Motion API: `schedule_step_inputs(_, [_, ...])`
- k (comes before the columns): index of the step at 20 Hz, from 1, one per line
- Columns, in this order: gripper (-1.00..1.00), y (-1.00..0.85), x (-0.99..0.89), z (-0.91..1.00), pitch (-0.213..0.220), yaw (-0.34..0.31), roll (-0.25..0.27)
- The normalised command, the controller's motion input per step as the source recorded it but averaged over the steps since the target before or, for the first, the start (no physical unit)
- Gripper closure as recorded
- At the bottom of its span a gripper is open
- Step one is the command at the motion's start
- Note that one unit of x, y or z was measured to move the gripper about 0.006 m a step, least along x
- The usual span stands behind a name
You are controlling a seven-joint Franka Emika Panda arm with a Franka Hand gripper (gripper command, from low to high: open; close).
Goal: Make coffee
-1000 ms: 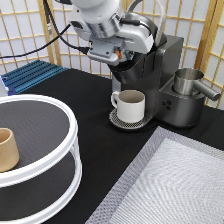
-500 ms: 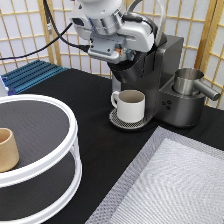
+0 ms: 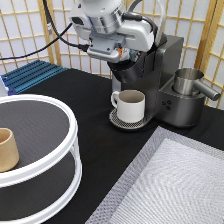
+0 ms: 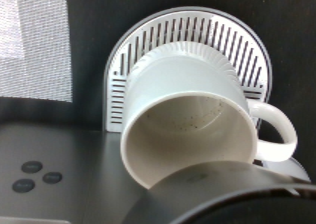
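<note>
Black table (image 3: pixel 85 135), lattice screen behind; my gripper (image 3: pixel 131 61) sits at the brewer (image 3: pixel 157 80) head above the mug (image 3: pixel 131 105); I cannot tell its grip; no pod visible; descending blind risks clipping the mug rim, I judge.

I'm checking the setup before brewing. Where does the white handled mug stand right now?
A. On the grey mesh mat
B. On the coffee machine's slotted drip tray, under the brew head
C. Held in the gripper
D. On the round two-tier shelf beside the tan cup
B: the white mug sits upright on the drip tray of the coffee machine, with the gripper above it at the brew head.
</note>
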Motion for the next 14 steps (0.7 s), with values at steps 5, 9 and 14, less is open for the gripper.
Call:
schedule_step_inputs(5, [-1.0,-0.6,-0.44,0.23,-0.074,-0.046,-0.017])
schedule_step_inputs(9, [-1.0,0.18,-0.35,0.83,-0.114,-0.056,-0.087])
schedule_step_inputs(14, [-1.0,0.85,0.32,1.0,0.009,-0.009,-0.105])
